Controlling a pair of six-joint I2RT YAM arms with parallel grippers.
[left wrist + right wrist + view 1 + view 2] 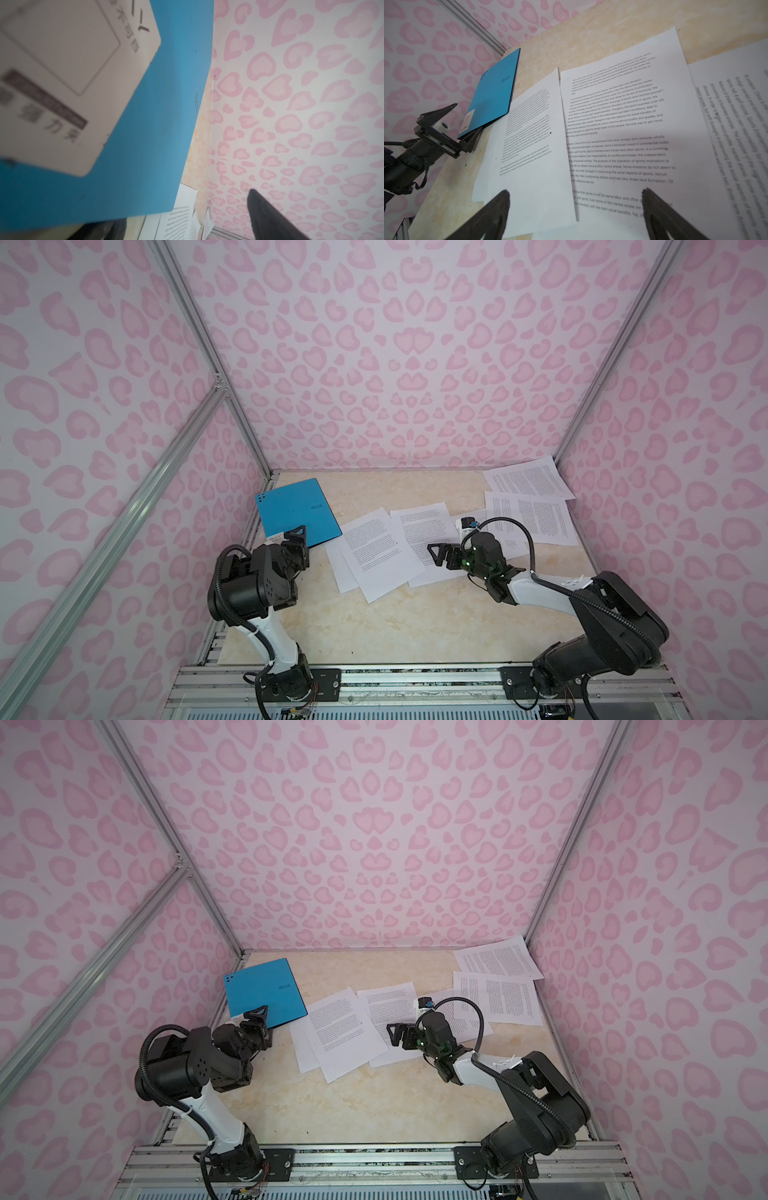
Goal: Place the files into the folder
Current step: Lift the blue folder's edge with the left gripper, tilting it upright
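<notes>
The pale marbled table (374, 626) carries the files (378, 551). They are spread to the right of the blue folder (295, 510), the nearest sheet touching it and the farthest well apart. The folder lies closed in the far left corner. The left gripper (467, 117) straddles the folder's labelled corner with its jaws wide, perhaps not gripping. The right gripper (575, 191) hovers over sheets beside the folder, fully spread and empty.

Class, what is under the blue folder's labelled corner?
One jaw of the left gripper sits beneath that corner of the folder, the other above. Farther in, the cover hides whatever lies under it.
</notes>
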